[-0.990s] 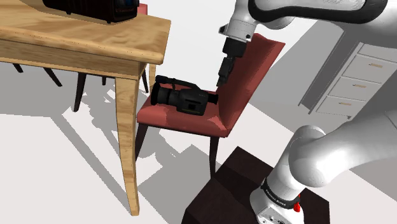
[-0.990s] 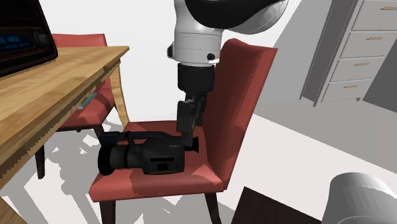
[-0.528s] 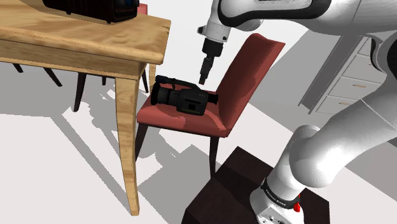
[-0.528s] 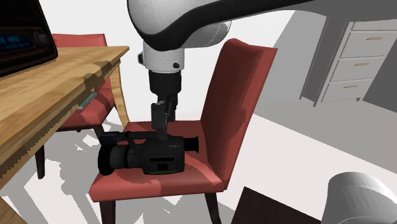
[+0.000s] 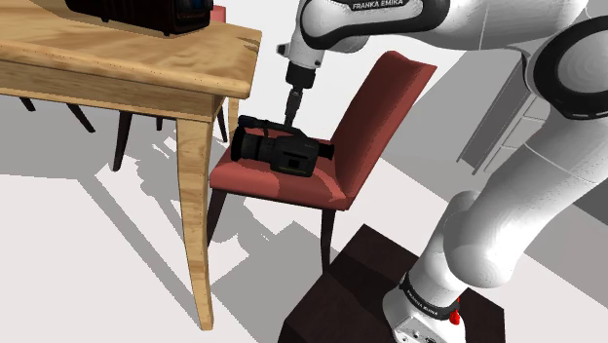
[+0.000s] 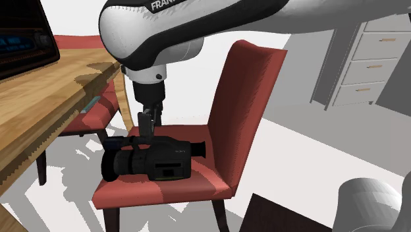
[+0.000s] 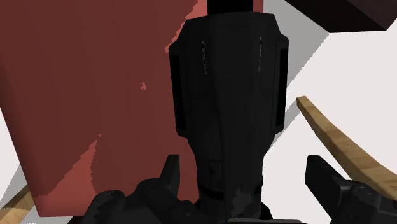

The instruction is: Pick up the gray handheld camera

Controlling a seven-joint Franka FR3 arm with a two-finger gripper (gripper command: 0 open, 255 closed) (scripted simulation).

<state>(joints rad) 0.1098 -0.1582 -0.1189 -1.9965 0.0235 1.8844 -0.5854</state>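
Claw [image 5: 290, 116] is wide open, fingers spread either side of the dark handheld camera [image 5: 278, 152], which lies right under it on the red chair [image 5: 292, 188] seat. Wooden table [image 5: 146, 60] is close by.

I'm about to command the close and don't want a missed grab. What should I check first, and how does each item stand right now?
1. Pincer open: ok, fingers stand apart.
2. Dark camcorder between the fingers: ok, though it sits nearer one finger.
3. Fingertips low enough around its body: cannot tell; they look about level with its top.
4. Camcorder lying flat on the red chair seat: ok.
5. Arm clear of the wooden table: ok, a gap shows in the shoulder view.
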